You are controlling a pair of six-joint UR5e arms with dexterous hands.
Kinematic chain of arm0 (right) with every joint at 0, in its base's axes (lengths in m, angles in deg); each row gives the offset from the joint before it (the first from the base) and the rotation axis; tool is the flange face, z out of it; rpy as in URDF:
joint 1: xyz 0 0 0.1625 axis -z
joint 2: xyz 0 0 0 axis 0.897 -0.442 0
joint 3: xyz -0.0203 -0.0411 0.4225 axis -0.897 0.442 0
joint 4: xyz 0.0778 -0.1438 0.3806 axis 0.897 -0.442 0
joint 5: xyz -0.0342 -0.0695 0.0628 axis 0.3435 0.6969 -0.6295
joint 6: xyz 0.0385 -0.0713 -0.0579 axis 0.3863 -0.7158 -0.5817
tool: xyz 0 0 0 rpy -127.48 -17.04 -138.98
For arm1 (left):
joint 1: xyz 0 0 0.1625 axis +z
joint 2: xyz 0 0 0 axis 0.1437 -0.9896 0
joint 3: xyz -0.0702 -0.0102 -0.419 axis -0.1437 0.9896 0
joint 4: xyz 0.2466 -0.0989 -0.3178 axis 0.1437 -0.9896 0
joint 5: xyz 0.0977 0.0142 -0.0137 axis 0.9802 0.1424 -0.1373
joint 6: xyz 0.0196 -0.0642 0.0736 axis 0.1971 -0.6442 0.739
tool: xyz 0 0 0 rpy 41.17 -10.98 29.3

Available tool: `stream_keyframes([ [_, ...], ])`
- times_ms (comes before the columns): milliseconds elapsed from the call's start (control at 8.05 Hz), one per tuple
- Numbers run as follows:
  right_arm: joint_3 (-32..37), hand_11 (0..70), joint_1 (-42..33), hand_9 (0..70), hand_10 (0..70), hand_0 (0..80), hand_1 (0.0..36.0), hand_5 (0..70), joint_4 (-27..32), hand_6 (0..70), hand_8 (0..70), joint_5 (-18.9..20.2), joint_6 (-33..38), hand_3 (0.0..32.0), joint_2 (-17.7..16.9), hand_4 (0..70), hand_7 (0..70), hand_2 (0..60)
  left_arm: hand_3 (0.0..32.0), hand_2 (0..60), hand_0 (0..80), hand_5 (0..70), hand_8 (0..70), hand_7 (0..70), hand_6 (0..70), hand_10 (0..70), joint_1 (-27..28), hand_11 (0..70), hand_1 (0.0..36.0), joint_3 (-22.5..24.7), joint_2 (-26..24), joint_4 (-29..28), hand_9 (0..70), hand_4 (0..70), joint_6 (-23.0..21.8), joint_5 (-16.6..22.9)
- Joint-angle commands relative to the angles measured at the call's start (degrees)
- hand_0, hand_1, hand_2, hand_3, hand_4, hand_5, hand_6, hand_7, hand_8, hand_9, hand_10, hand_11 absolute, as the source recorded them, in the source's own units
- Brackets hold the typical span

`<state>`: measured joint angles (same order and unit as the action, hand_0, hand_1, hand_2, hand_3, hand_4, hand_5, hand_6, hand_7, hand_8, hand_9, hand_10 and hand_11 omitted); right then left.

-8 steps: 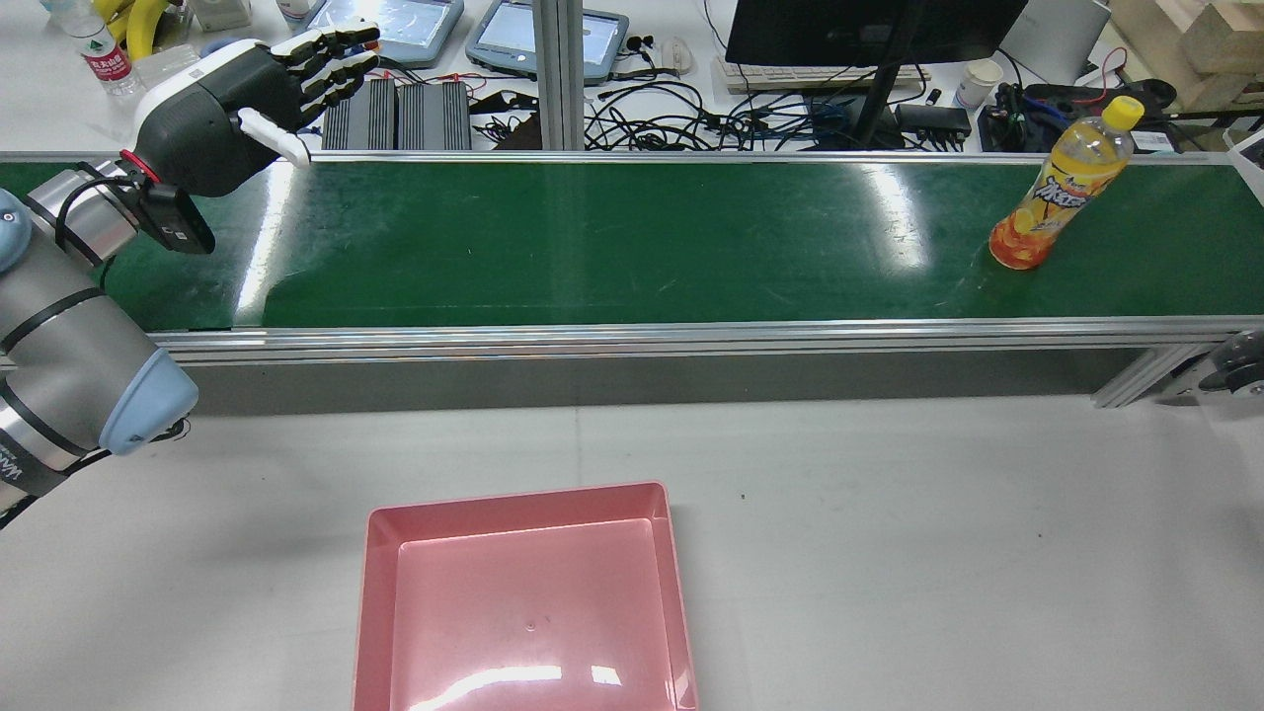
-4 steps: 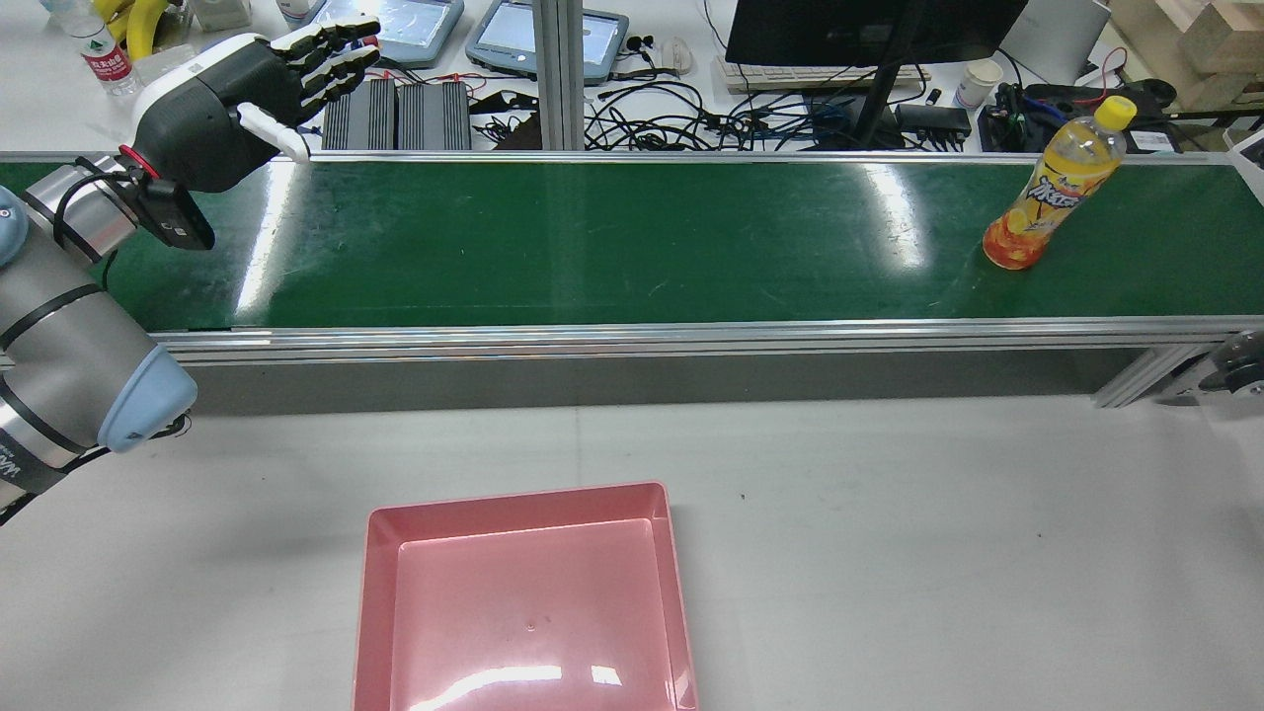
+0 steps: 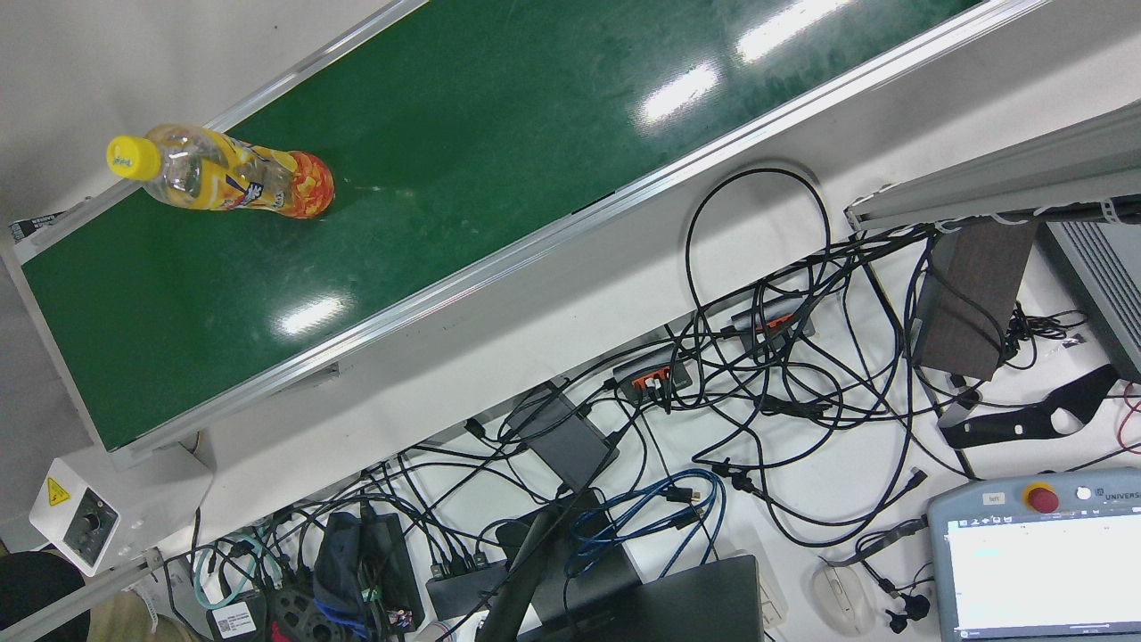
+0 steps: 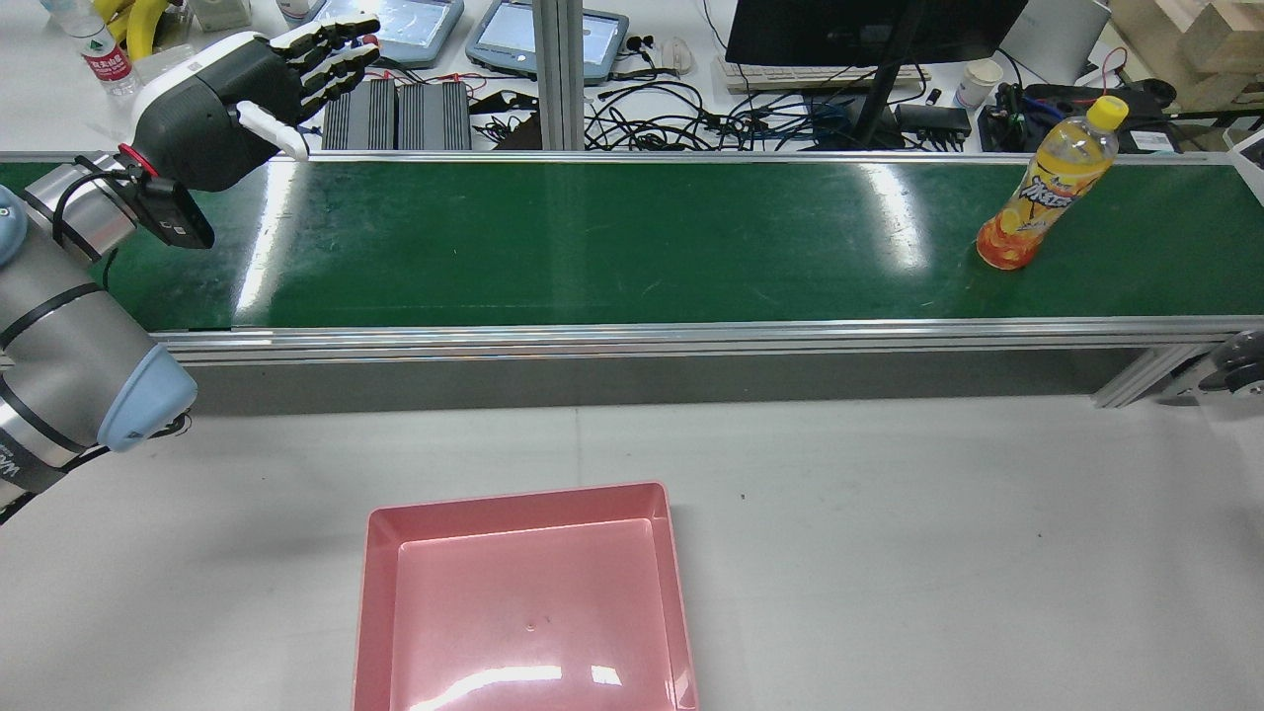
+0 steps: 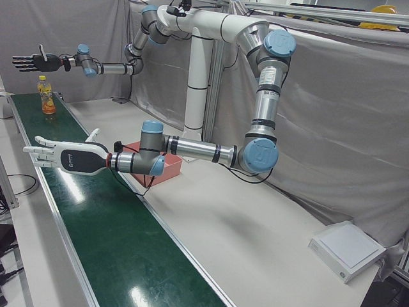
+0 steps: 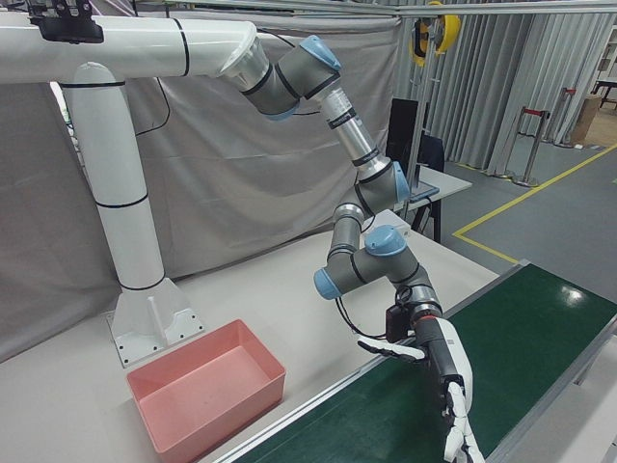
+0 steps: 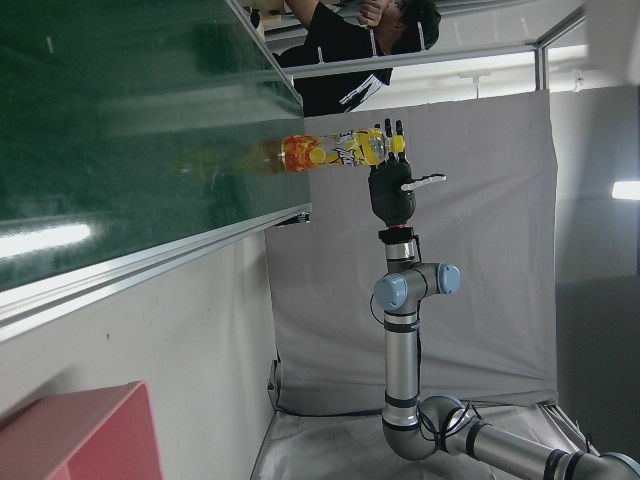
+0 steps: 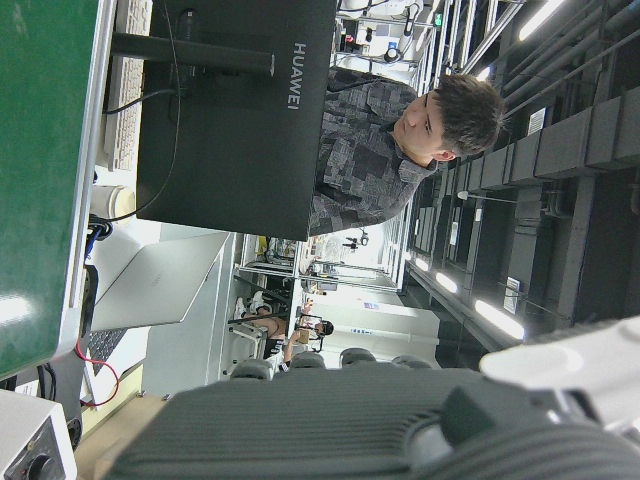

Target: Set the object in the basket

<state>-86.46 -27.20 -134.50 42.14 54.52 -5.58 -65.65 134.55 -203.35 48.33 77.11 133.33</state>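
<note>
The orange drink bottle (image 4: pixel 1047 188) stands upright on its base, yellow cap up, on the green conveyor belt (image 4: pixel 612 237) near the end on the robot's right side. Nothing touches it. It is well apart from the pink basket (image 4: pixel 513 497), which sits empty on the white table (image 4: pixel 938 553) on the robot's side of the belt, nearer the left arm.

Your right hand (image 5: pixel 32 62) is the closer one. It hangs in the air near the bottle, at about cap height, with the fingers spread and nothing held. The left hand view shows it beyond the bottle (image 7: pixel 335 150), but you cannot tell from these pictures how much gap lies between them. Your left hand (image 4: pixel 242 94) hovers over the far end of the belt, also spread wide and empty.

The grasp is not yet begun, so the step in hand looks like waiting as the belt brings the bottle. Whichever hand you use, bring it in from the side at label height rather than from above. The bottle is tall on a narrow base, and a knock near the cap would likely tip it. Keep the fingers wide until the body sits against the palm, then close around the middle. As the belt runs, meet the bottle in its path instead of chasing it.
</note>
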Motion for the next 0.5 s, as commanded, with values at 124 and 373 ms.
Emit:
stream_keyframes([
  [124,0.0,0.0,0.0,0.0,0.0,0.0,0.0,0.0,0.0,0.0,0.0,0.0,0.0,0.0,0.0,0.0,0.0,0.0,1.0,0.0,59.1,17.3,6.9,1.1,0.7,1.8,0.17,4.0,2.2,-0.04,-0.09,0.0,9.1,12.7,0.0,-0.09],
  [373,0.09,0.0,0.0,0.0,0.0,0.0,0.0,0.0,0.0,0.0,0.0,0.0,0.0,0.0,0.0,0.0,0.0,0.0,1.0,0.0,59.3,17.1,6.8,1.1,0.6,1.5,0.17,3.5,2.0,0.05,-0.18,0.0,9.0,12.7,-0.08,0.0],
])
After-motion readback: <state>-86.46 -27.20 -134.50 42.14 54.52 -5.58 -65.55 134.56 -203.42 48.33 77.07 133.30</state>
